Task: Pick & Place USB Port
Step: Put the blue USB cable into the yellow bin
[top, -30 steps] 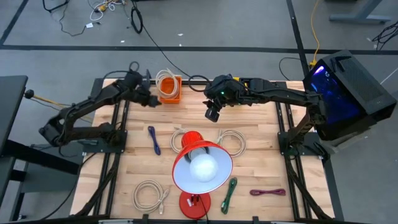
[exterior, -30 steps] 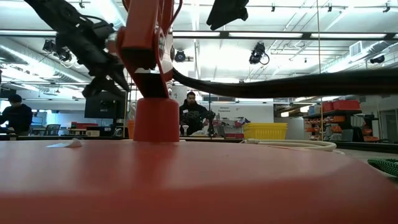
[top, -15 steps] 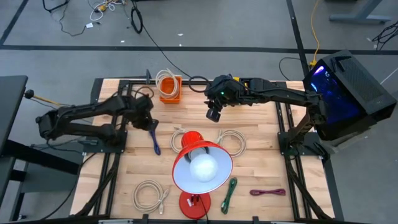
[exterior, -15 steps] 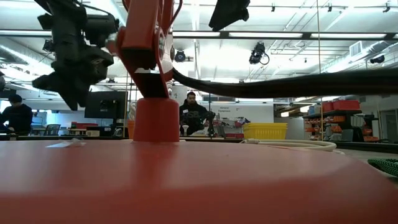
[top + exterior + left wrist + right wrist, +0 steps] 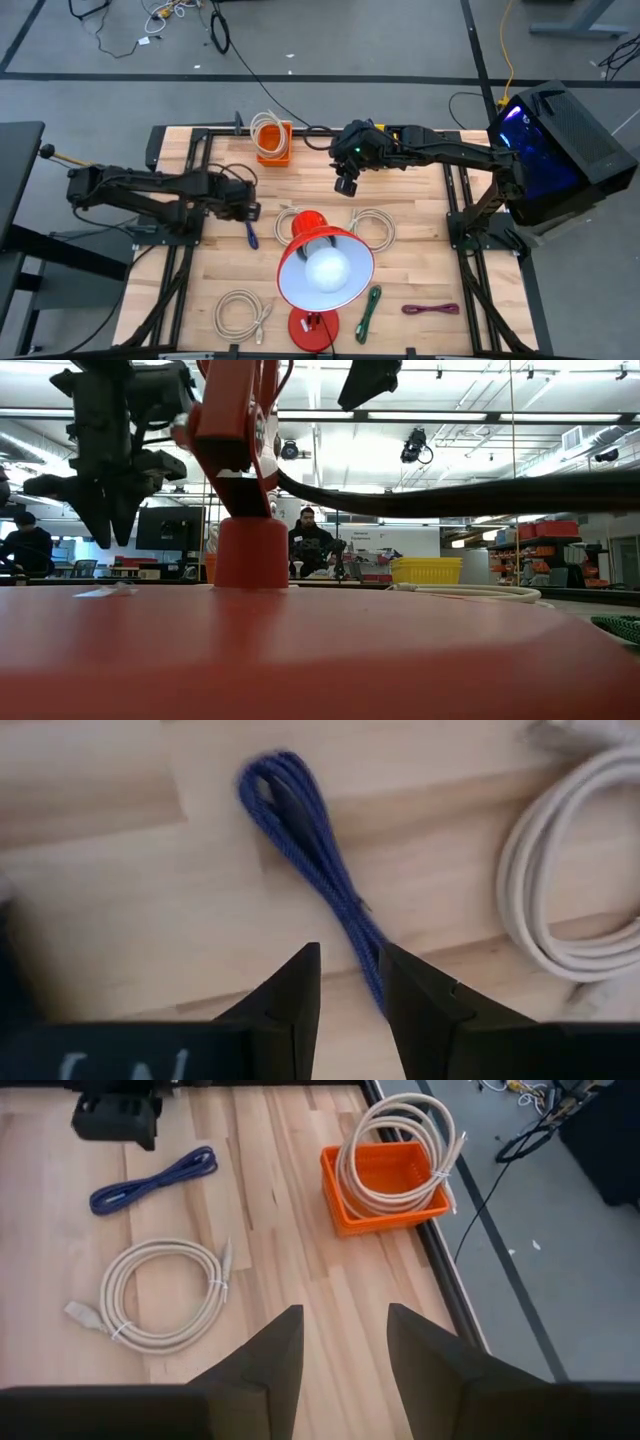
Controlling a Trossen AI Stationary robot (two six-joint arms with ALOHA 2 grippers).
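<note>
A blue braided cable bundle lies flat on the wooden table, left of the red lamp; it also shows in the left wrist view and the right wrist view. My left gripper hangs over its far end, pointing down and narrowly open, with the cable running toward the gap between the fingers. In the low view it stands above table level. An orange basket at the far edge holds a coiled white cable. My right gripper hovers open and empty over the far middle.
A red desk lamp stands near the table's middle, its base filling the low view. White cable coils, a green cable and a maroon cable lie around it. People sit in the room behind.
My left gripper has swung from beside the orange basket at the far edge toward the near side, tipped to point straight down, and come lower over the blue cable. The cables have stayed where they were.
</note>
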